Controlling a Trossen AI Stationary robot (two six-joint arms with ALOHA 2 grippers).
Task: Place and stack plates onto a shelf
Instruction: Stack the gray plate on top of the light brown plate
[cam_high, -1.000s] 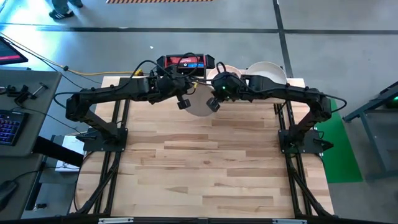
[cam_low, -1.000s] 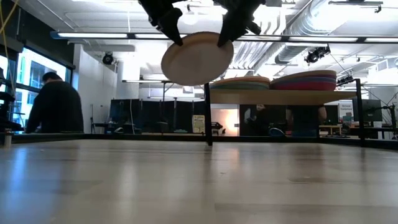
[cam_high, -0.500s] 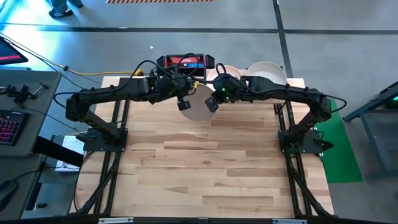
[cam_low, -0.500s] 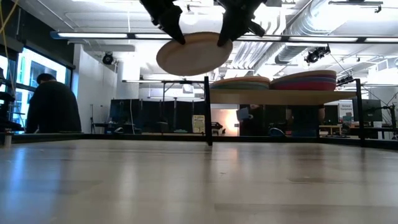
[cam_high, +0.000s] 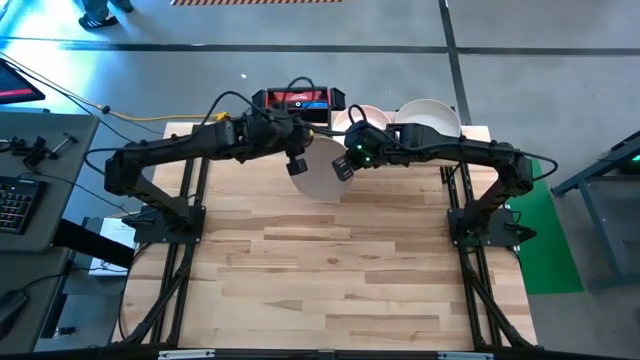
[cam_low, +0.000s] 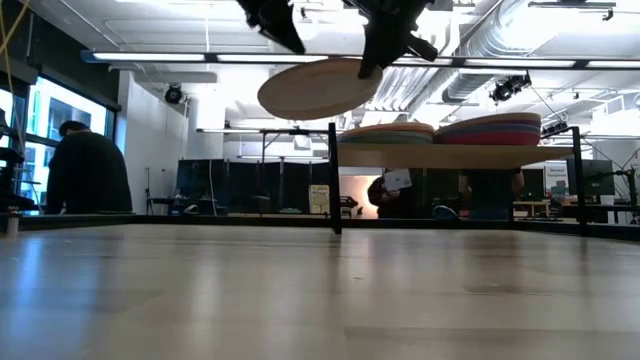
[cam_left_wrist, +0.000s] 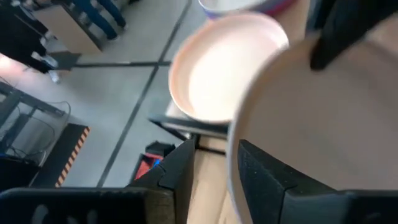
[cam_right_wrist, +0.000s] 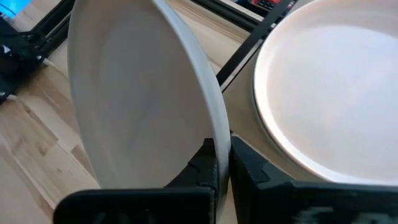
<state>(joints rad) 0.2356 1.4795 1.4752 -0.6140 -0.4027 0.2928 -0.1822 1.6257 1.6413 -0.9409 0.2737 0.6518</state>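
Observation:
A cream plate (cam_high: 322, 170) hangs high over the table's far middle, nearly level, its left side a little lower (cam_low: 315, 88). My right gripper (cam_high: 343, 165) is shut on its right rim. My left gripper (cam_high: 296, 165) is open just above the plate's left rim (cam_left_wrist: 231, 168) and stands clear of it in the low view (cam_low: 285, 30). Behind, the shelf (cam_low: 460, 155) carries two stacks of plates, one on the left (cam_low: 385, 133) and one on the right (cam_low: 495, 130). A pale plate (cam_right_wrist: 329, 112) tops the nearer stack. My right gripper pinches the cream plate's rim (cam_right_wrist: 217, 146) between its two fingers, one on each face, at the plate's right side. The fingers (cam_low: 375, 60) slant down from above and from the table's right. The plate is lifted clear and sticks out leftward from the hold, nearly level.
The shelf stands on black posts (cam_low: 334, 180) at the table's far right edge. A red and black box (cam_high: 298, 100) sits at the far edge beside it. The plank table top (cam_high: 330, 270) stretches toward the near edge. People show in the room behind.
My left gripper has opened, let go of the plate's left rim and risen a little. My right gripper has rolled while staying shut on the rim, and the plate has tipped from steeply tilted to nearly level.

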